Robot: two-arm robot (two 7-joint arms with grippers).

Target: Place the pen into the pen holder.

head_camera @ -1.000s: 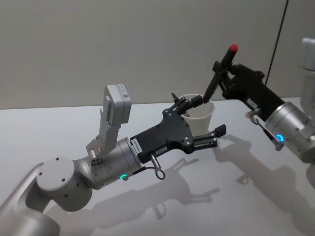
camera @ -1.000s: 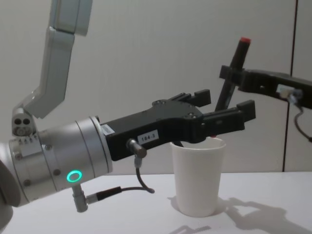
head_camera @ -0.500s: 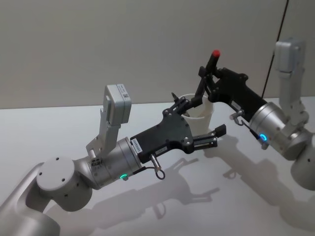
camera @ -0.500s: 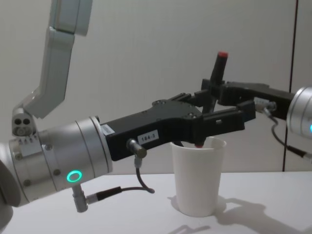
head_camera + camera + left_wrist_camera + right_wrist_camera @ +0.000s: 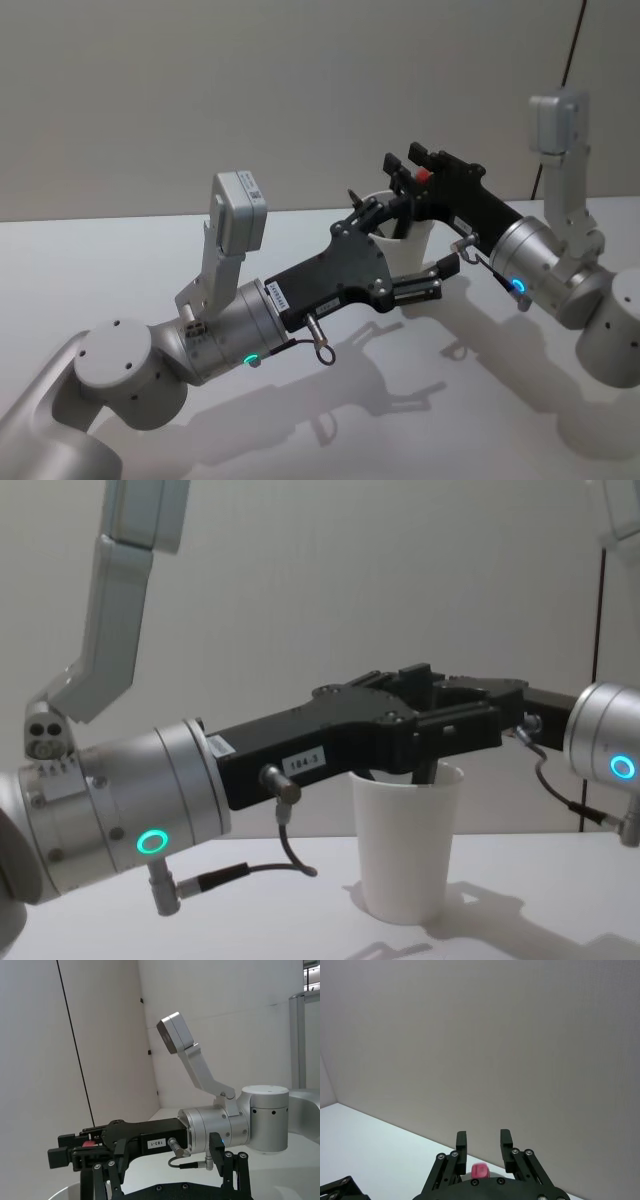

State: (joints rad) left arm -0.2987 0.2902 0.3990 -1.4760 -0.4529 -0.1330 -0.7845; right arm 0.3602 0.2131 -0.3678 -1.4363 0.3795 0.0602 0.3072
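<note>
White paper, the pen holder [image 5: 412, 243] stands on the table [image 5: 120, 260] between my two grippers. My right gripper [image 5: 404, 172] is over its rim with fingers apart around the pen [image 5: 423, 176], which is mostly inside. My left gripper [image 5: 424, 256] is open beside the cup. What remains: withdraw.

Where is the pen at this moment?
The pen stands inside the pen holder, centre-right in the head view, between the open right gripper's jaws, its red cap above the rim.
</note>
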